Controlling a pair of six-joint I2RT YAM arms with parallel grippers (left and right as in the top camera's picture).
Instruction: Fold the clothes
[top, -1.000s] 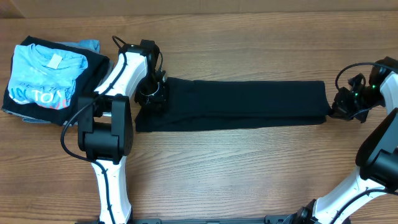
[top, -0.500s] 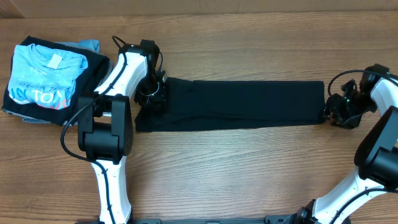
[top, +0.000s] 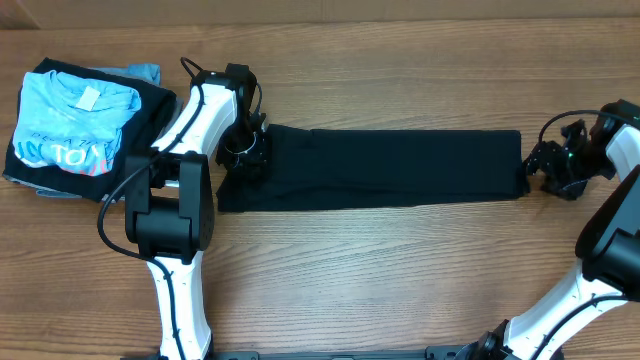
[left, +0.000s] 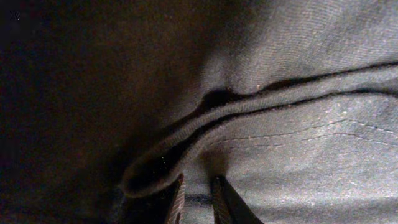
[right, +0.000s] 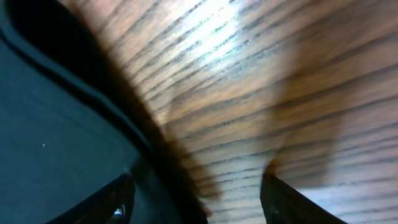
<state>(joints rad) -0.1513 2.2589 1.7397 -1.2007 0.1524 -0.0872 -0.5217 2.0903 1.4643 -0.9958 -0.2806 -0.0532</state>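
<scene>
Wood table (top: 400, 270), black tee (top: 400, 165), L pincer (left: 198, 202) slightly open at one end, R pincer (right: 199, 204) wide beside other

Left gripper (top: 245, 152) low, wrist bent down, jaws nearly closed. Right gripper (top: 543, 168) near right edge of desk (top: 400, 270), jaws wide apart.

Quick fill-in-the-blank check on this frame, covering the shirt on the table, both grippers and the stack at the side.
1. The long folded T-shirt across the table is ___ in colour.
2. The right gripper has its jaws ___, with the T-shirt's edge and bare wood between them.
3. The left gripper sits on the T-shirt's end nearer the stacked clothes, whose top garment is light ___.

Missing words: black; open; blue.
</scene>
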